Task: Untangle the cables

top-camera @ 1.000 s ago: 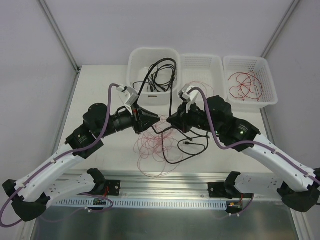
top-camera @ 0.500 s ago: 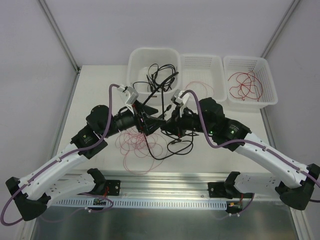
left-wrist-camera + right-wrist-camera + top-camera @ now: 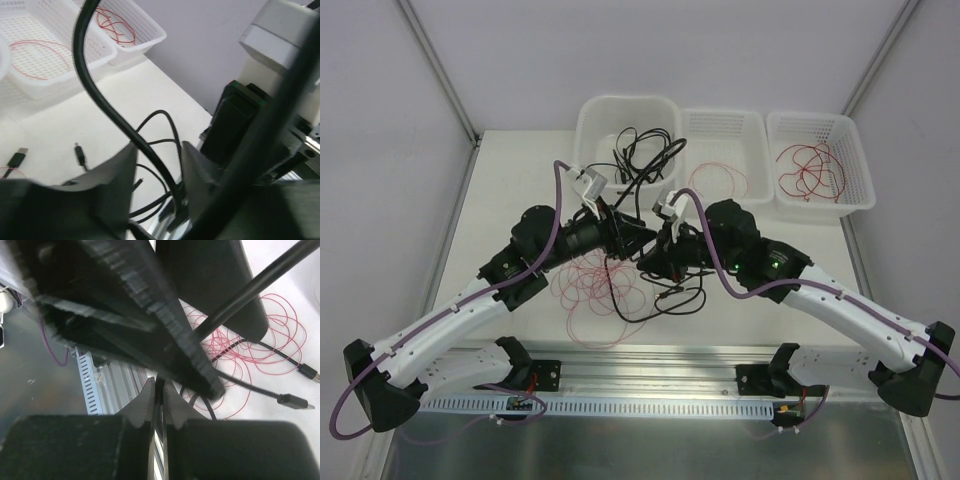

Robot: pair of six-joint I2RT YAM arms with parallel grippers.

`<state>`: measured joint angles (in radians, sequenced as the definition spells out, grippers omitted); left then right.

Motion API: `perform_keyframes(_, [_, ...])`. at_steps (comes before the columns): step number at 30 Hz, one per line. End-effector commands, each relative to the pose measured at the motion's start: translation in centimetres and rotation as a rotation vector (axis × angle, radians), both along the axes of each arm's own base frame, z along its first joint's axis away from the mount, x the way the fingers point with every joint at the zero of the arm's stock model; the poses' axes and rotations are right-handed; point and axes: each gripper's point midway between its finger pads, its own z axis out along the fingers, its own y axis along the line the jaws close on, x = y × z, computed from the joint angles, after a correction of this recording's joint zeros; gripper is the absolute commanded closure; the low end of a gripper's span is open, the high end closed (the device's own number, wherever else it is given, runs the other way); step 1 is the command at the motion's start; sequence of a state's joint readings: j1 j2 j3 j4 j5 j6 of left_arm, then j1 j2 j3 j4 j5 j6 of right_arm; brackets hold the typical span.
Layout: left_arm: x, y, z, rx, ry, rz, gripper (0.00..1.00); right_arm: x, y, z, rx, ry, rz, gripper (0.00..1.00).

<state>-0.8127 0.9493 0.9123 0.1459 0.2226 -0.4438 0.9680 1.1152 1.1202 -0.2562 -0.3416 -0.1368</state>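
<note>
ok so the left gripper is sitting partway open, fingers clearly apart. One strand of the black cables is running loose through the gap, not pinched. The right gripper is squeezing almost completely closed, with what looks like a thin black strand caught between the tips.

Both grippers are meeting nearly tip to tip over the middle of the table. The left arm is reaching in from 7 o'clock with its elbow bent, and the right arm is coming in from 4 o'clock.

The black cables are stretching from a loop up in the air, past the grippers, down onto the tabletop. The red wires are lying in loops at 7 o'clock of the grippers. More red ones are sitting in the middle basket and the right basket, at 1 and 2 o'clock.
</note>
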Motion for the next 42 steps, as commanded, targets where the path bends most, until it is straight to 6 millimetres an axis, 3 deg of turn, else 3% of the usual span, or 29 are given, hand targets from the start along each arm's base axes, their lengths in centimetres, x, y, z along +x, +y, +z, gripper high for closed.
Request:
perform_keyframes(1, [0.4,0.4,0.6,-0.063,0.029,0.056,0.63,-0.6,0.3,3.9,0.120,-0.113,0.044,0.99])
perform_keyframes(3, [0.3,0.3,0.8,-0.072,0.033,0.050,0.78,-0.5,0.3,3.4,0.109,-0.107,0.043,0.99])
perform_keyframes(5, [0.1,0.1,1.2,-0.081,0.028,0.031,1.00,-0.4,0.4,3.1,0.105,-0.105,0.037,0.99])
perform_keyframes(6, [0.0,0.1,1.3,-0.082,0.022,0.028,1.00,-0.3,0.4,2.9,0.099,-0.103,0.033,0.99])
perform_keyframes(8, [-0.1,0.2,2.2,-0.092,-0.002,0.021,1.00,-0.1,0.2,2.3,0.083,-0.097,0.015,0.89])
perform_keyframes(9, [-0.2,0.3,2.5,-0.091,-0.018,0.021,1.00,-0.1,-0.1,2.2,0.079,-0.098,0.008,0.74])
perform_keyframes(12, [-0.2,0.8,3.0,-0.081,-0.066,0.036,1.00,-0.1,-1.2,1.2,0.038,-0.096,-0.018,0.55])
perform_keyframes(19, [-0.3,1.7,2.5,0.001,-0.124,0.043,1.00,0.9,-7.6,1.1,-0.090,-0.201,-0.209,0.36])
perform_keyframes(21, [-0.6,1.6,2.8,0.007,-0.139,0.024,1.00,1.1,-9.1,1.0,-0.122,-0.233,-0.235,0.36])
perform_keyframes(29, [-1.7,2.1,4.4,0.028,-0.178,-0.012,1.00,0.1,-12.9,-5.2,-0.350,-0.200,-0.217,0.39])
perform_keyframes(31, [-2.0,2.2,4.9,0.025,-0.183,-0.022,1.00,0.7,-13.6,-6.1,-0.387,-0.205,-0.256,0.41])
perform_keyframes(34, [-2.3,2.3,5.4,0.020,-0.190,-0.028,1.00,0.7,-13.6,-6.8,-0.399,-0.202,-0.247,0.46])
perform_keyframes(42, [-1.3,2.5,5.6,0.011,-0.160,0.031,1.00,-1.1,-10.6,-5.4,-0.252,-0.183,-0.109,0.50])
